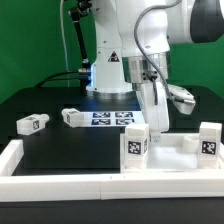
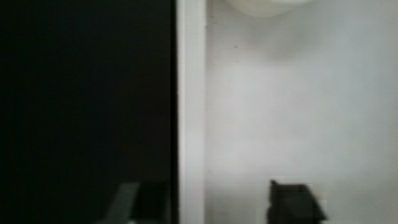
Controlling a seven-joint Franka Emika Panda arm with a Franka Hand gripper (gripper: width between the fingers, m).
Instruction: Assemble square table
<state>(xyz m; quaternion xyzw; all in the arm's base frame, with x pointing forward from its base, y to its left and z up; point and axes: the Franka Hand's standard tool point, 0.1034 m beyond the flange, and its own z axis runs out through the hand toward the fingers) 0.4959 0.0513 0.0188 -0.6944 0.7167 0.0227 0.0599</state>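
Note:
The white square tabletop [image 1: 176,157] lies at the front on the exterior view's right. Two white tagged legs [image 1: 134,146] [image 1: 208,141] stand upright at its corners. Two more legs [image 1: 32,123] [image 1: 72,117] lie loose on the black table on the exterior view's left. My gripper [image 1: 157,128] reaches down to the tabletop's back edge. In the wrist view the gripper [image 2: 206,205] straddles the raised rim [image 2: 191,110] of the tabletop [image 2: 294,110]. One finger [image 2: 125,205] is outside over the black table and the other inside. Both show a gap to the rim. A round hole [image 2: 267,5] shows in the tabletop.
The marker board [image 1: 113,118] lies behind the tabletop, by the robot's base. Long low white border strips run along the front [image 1: 100,182] and the exterior view's left [image 1: 10,156]. A cable loops at the back left.

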